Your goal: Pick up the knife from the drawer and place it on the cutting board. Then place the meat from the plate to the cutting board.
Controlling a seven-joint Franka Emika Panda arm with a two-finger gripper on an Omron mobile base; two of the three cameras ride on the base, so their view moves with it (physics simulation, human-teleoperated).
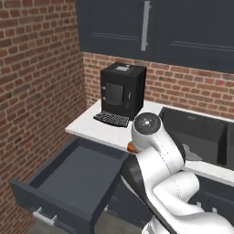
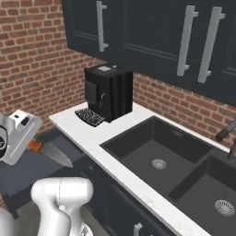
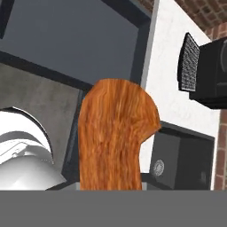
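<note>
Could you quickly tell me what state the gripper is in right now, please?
Gripper: shut on the knife, lifted above the open drawer.

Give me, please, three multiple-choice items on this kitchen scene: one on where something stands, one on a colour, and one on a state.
1. Where does the coffee machine stand?
A. in the sink
B. on the white counter against the brick wall
C. inside the drawer

2. What colour is the handle of the knife?
A. orange
B. green
C. white

3. In what state is the drawer?
A. shut
B. pulled open
C. taken out and lying on the floor

Answers: 1 B, both base views show it on the counter left of the sink. 2 A, the handle is orange in the right base view and hand view. 3 B, it juts out from the cabinets, its inside showing.
</note>
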